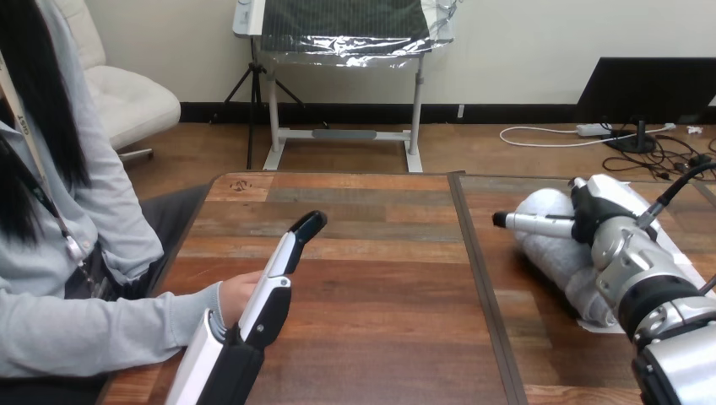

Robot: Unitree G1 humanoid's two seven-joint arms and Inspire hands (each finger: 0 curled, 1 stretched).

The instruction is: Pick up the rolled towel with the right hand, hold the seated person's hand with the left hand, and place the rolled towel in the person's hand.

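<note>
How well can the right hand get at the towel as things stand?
Probably well: the right hand hangs right over the towel, touching it or nearly so, and nothing on the table lies between them or crowds the towel.

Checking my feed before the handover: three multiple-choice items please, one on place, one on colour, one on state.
1. Where on the table does the rolled towel lie? A. left part B. right part C. middle
2. What colour is the towel? A. white B. red C. blue
3. How are the left hand's fingers? A. straight B. fisted C. pinching the towel
Answers: B, it lies at the right under the right hand; A, its cloth is white; A, they stretch straight beside the person's hand.
</note>
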